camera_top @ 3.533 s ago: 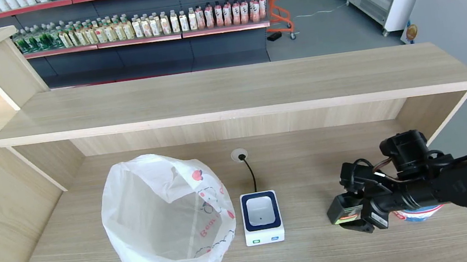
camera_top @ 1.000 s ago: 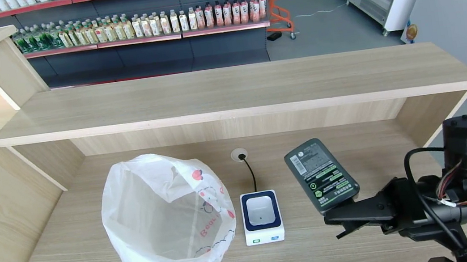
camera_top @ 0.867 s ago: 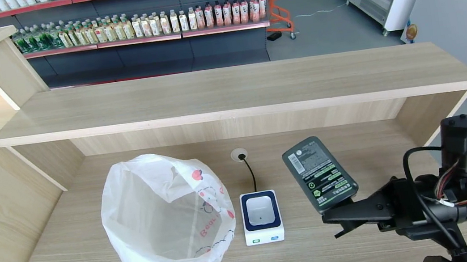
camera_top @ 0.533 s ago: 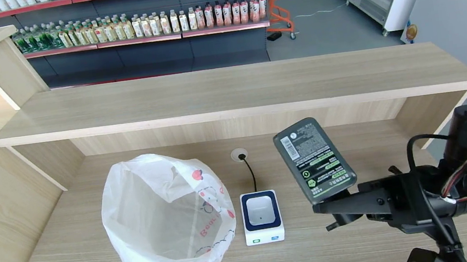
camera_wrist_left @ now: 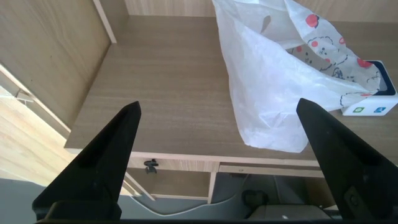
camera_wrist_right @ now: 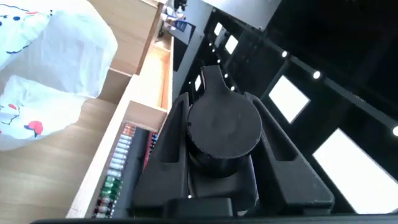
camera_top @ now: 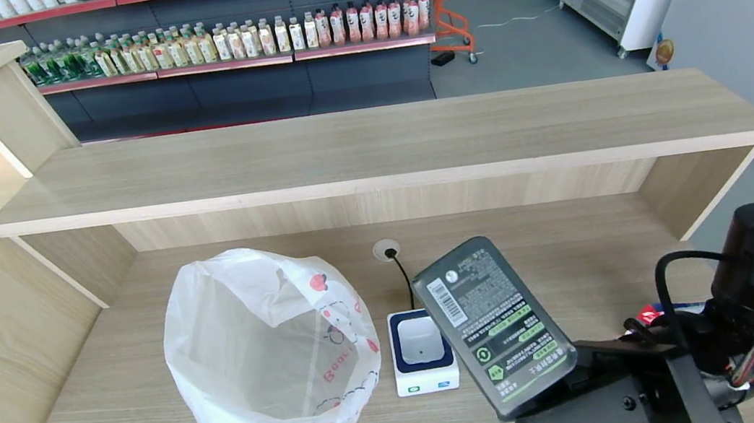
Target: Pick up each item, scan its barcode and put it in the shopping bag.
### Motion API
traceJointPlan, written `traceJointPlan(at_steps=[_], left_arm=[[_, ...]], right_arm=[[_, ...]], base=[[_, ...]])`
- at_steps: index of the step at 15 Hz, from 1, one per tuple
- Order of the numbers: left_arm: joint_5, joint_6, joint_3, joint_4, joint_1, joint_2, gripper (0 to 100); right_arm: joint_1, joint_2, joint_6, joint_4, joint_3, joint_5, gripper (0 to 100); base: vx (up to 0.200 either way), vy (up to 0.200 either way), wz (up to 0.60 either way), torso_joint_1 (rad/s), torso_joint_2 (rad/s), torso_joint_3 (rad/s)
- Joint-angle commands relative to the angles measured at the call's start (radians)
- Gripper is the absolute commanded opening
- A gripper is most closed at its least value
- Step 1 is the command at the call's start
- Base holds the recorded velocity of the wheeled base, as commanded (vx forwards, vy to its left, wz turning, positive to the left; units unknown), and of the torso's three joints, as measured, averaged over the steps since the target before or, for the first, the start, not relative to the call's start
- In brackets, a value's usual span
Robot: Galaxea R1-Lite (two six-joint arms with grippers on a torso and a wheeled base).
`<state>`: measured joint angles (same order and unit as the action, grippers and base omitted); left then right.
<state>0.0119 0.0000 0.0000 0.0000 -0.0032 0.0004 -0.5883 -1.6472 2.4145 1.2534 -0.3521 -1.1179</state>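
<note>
My right gripper [camera_wrist_right: 224,130] clamps the dark pack [camera_top: 493,327] above the scanner [camera_top: 426,374]; my left gripper [camera_wrist_left: 219,109] hangs wide-jawed beside the bag [camera_top: 273,360].

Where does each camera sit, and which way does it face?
Head view: on the head, facing forward and down at counter, shopping bag, scanner, dark pack; right gripper shows.
Left wrist view: on the left wrist, facing the counter's near edge and bag; left gripper's open fingers show.
Right wrist view: on the right wrist, tilted toward the ceiling; fingers clamp the pack.
Shared: all three show the bag.
</note>
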Motion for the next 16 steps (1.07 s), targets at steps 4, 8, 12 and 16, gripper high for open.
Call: traceJointPlan(at_steps=[4,8,12,16], left_arm=[[0.0,0.0,0.0,0.0,0.0,0.0,100],[0.0,0.0,0.0,0.0,0.0,0.0,100],[0.0,0.0,0.0,0.0,0.0,0.0,100],[0.0,0.0,0.0,0.0,0.0,0.0,100]], right_arm=[[-0.01,0.03,0.028,-0.123,0.024,-0.005,0],[-0.004,0.047,0.046,-0.204,0.027,-0.02,0],[-0.002,0.058,0.046,-0.238,0.027,-0.023,0],[-0.002,0.07,0.069,-0.284,0.028,-0.025,0]], base=[[0.0,0.0,0.0,0.0,0.0,0.0],[0.0,0.0,0.0,0.0,0.0,0.0],[0.0,0.0,0.0,0.0,0.0,0.0],[0.0,0.0,0.0,0.0,0.0,0.0]])
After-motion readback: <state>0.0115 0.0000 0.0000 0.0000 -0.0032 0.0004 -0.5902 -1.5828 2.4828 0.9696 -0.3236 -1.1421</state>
